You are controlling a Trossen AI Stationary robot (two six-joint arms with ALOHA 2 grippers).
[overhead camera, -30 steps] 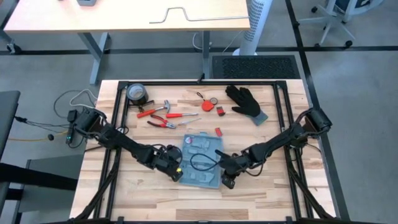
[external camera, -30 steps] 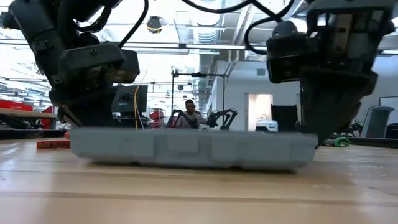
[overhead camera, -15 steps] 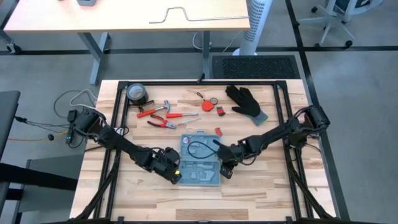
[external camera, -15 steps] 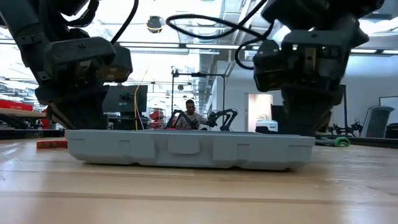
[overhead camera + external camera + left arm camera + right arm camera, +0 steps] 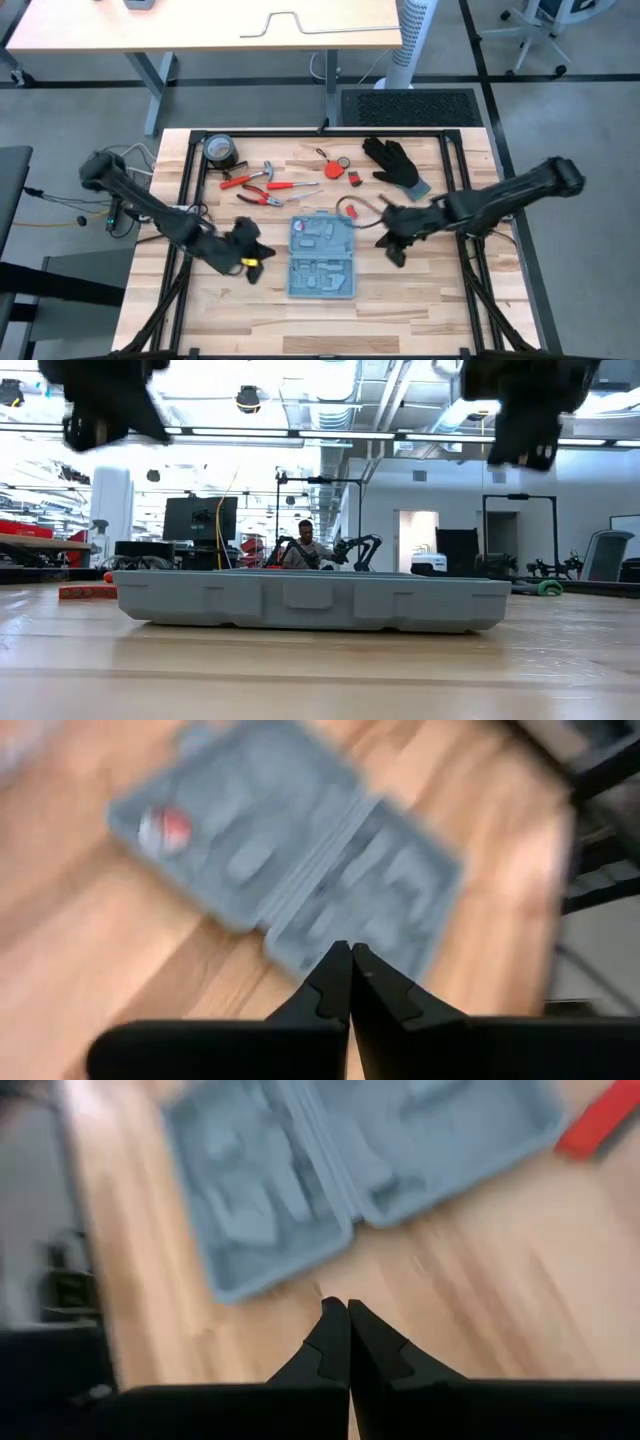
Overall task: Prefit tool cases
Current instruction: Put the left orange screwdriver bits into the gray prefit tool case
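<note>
The tool case [image 5: 322, 257] lies open and flat in the middle of the table [image 5: 420, 300], between the two grippers and touching neither; the left gripper [image 5: 250, 259] hangs beside its left edge, fingers [image 5: 330, 982] pressed together on nothing; the right gripper [image 5: 392, 250] hangs off its right edge, likewise closed and empty; the moulded recesses appear bare; pliers [image 5: 262, 198], a tape roll [image 5: 221, 152] and a black glove [image 5: 393, 163] lie beyond the case, well apart from it.

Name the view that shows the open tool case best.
The high view: the whole tool case lies open flat, recesses visible, between both arms. Low view shows only its side wall; both wrist views show it blurred.
</note>
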